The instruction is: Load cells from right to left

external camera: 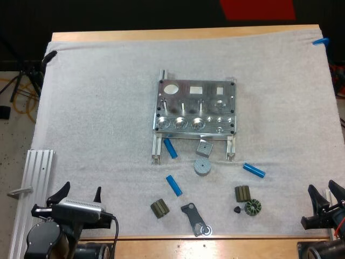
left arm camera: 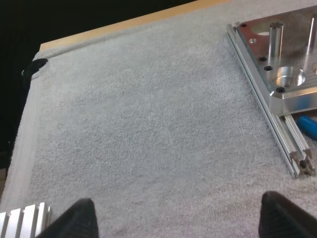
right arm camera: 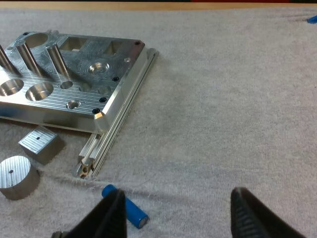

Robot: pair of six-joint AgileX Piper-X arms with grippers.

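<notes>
— Blue cylinders [external camera: 173, 185]: where are they lying?
— We are finding three, all lying loose on the white mat [external camera: 97, 108] on our side of the metal fixture [external camera: 196, 108]: one just beside its left rail, one nearer us, one out past its right rail.
— And how are our grippers standing?
— Our left gripper [external camera: 81, 192] is hovering at the mat's near left corner, fingers [left arm camera: 79, 220] spread wide and gripping nothing. Our right gripper [external camera: 323, 191] is hanging at the near right edge, its fingers likewise standing wide apart and empty.
</notes>
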